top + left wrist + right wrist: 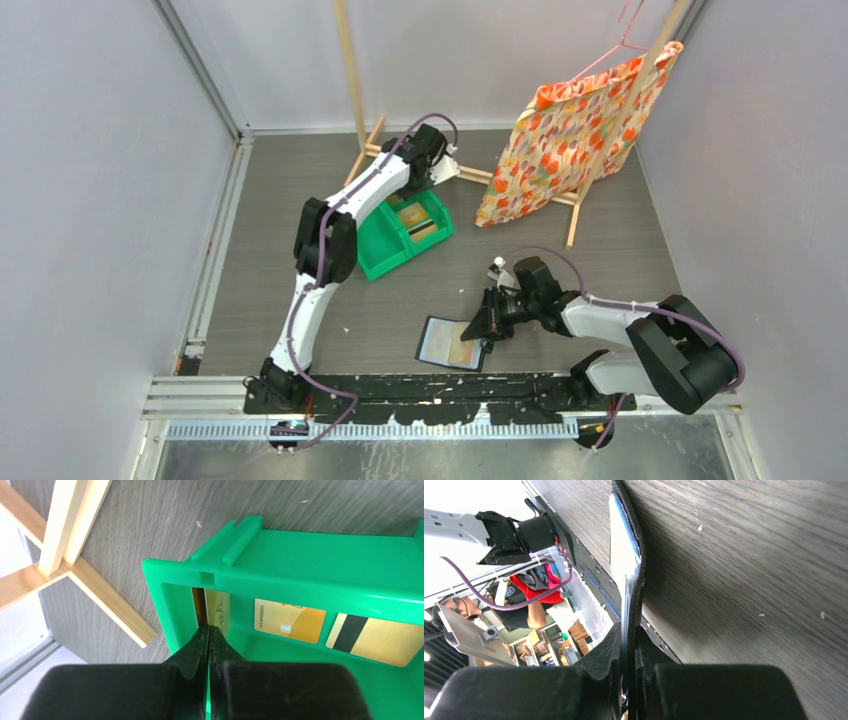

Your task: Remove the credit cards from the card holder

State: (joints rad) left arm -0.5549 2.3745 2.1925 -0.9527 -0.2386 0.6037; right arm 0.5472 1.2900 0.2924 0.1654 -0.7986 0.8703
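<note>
1. The grey wood-grain worktop (600, 260) carries everything.
2. An orange flowered cloth (570, 140) hangs over the far right corner, on a wooden rack (352, 70) that stands along the far edge.
3. A green bin (385, 250) with two compartments sits left of centre, nearer the far edge than the near one.
4. The card holder (450, 343) lies open close to the near edge, about midway along it. Its right flap is lifted off the surface, and a tan patch shows on the inner face.
5. The right gripper (626, 635) is clamped on that raised flap, whose dark edge runs up between the fingers.
6. The left gripper (209, 630) hangs over the bin's far compartment with its fingers pressed together.
7. Two credit cards (289, 621) lie flat on the floor of that compartment, one of them with a dark stripe.
8. An upright card (218, 612) stands against the compartment wall right at the left fingertips. I cannot tell whether it is pinched.
</note>
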